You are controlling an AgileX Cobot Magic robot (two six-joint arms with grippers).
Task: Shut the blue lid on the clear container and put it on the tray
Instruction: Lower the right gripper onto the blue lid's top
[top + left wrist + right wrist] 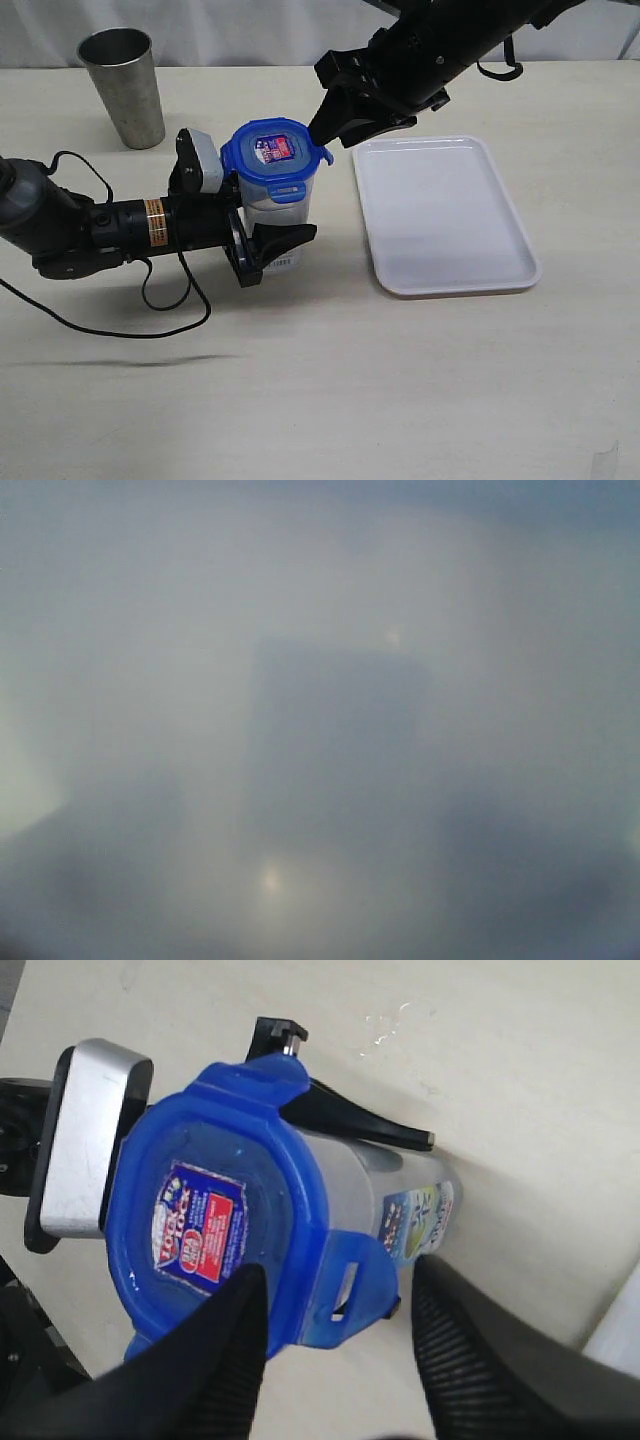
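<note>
clear container (268, 205) upright at 9 o'clock of tray (500, 272), blue lid (275, 155) on top, left gripper (275, 236) clamped low on it, far finger hidden, left wrist view all fog, right gripper (338, 1290) apart astride a lid flap

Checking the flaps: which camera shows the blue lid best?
The right wrist view: the blue lid is large in the picture, sticker and flaps sharp. The exterior view shows it small, atop the clear container. The left wrist view is all blur.

Tapered steel cup (122, 86) upright, back left, on pale beige tabletop (330, 390)
</note>
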